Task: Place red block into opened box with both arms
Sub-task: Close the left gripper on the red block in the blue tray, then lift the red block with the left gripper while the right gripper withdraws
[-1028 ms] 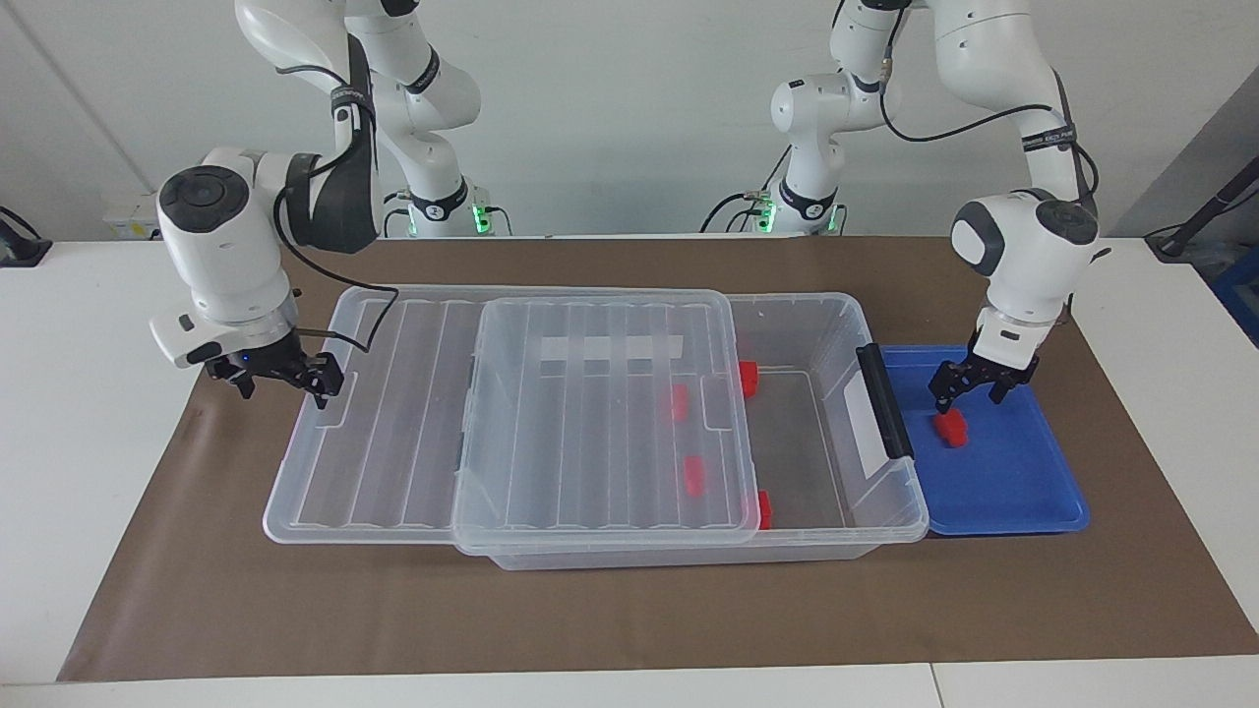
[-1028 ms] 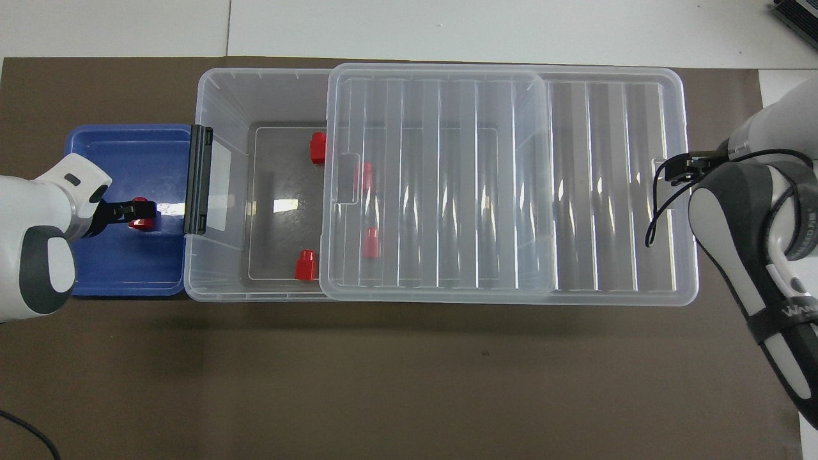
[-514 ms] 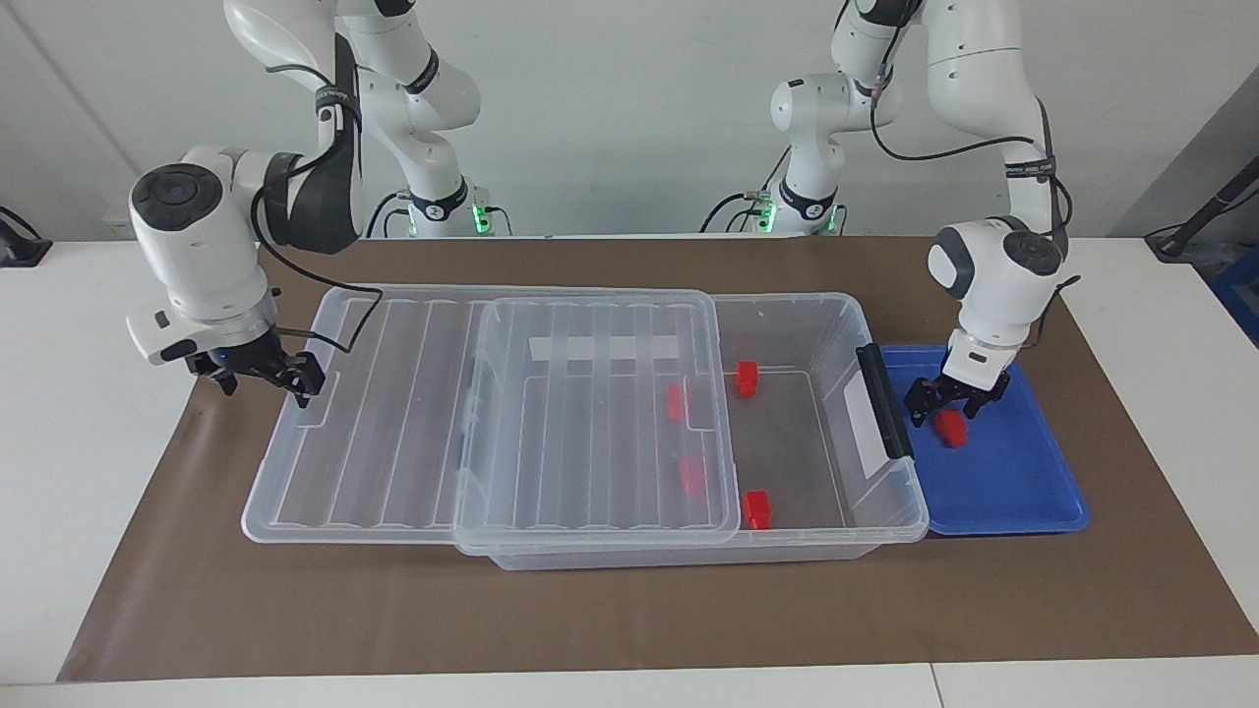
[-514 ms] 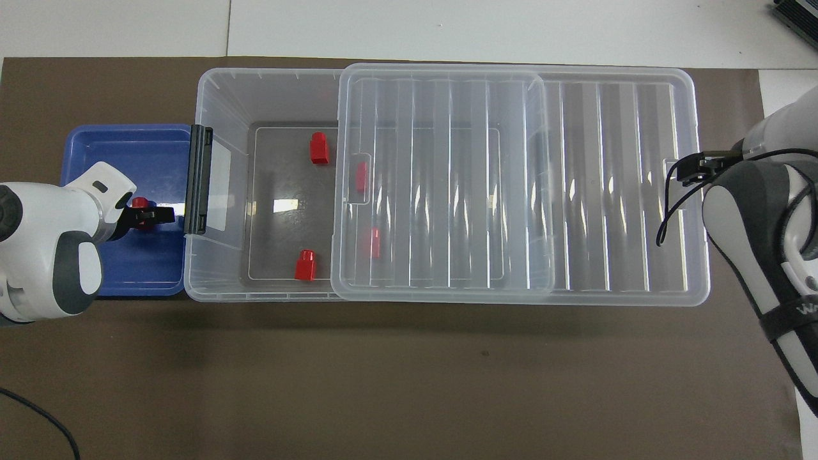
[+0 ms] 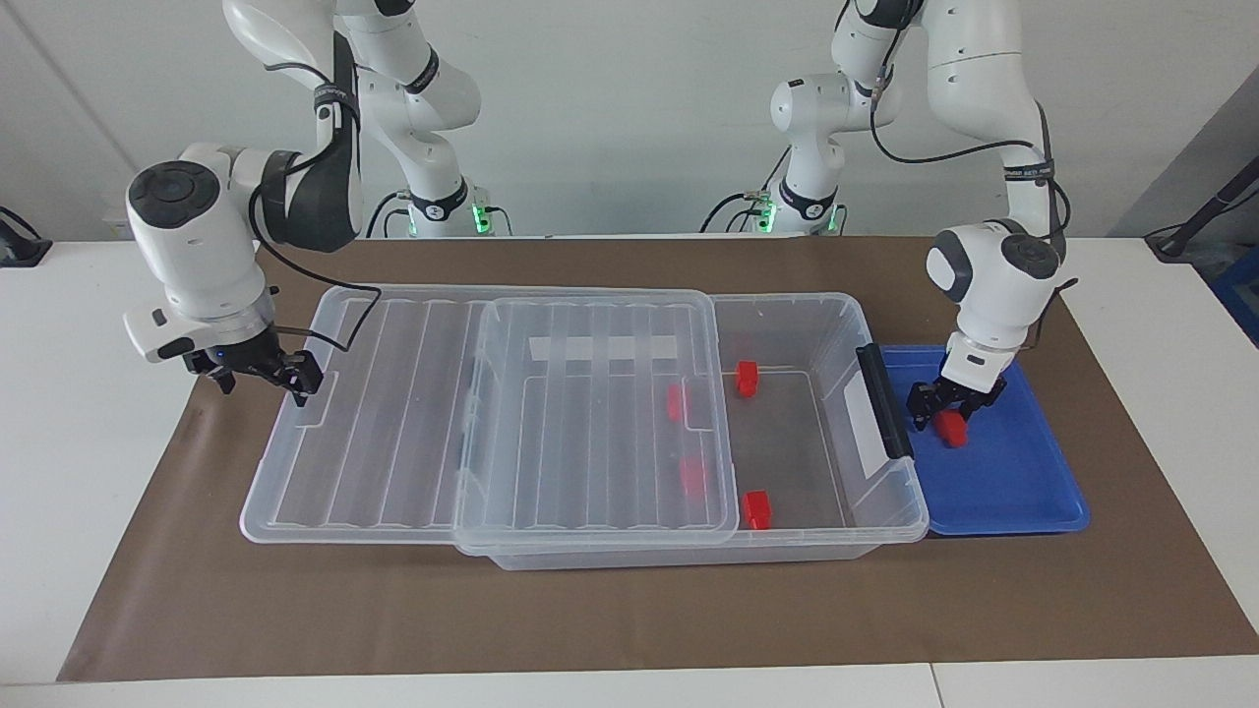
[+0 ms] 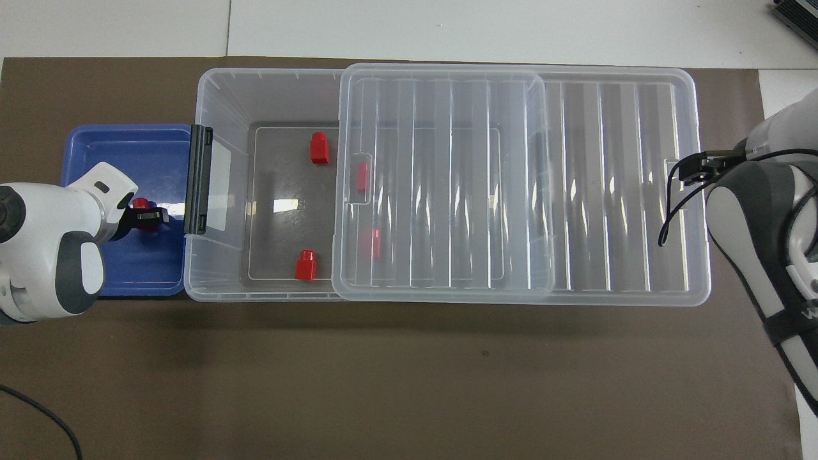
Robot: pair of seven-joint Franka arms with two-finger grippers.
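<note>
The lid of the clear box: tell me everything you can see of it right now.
The lid is clear ribbed plastic with a raised rim, lying flat on the box. It is slid toward the right arm's end, overhanging there and leaving the end by the black handle open. Two red blocks show through it. The right gripper is at the tab on its overhanging end; whether it grips I cannot tell.
</note>
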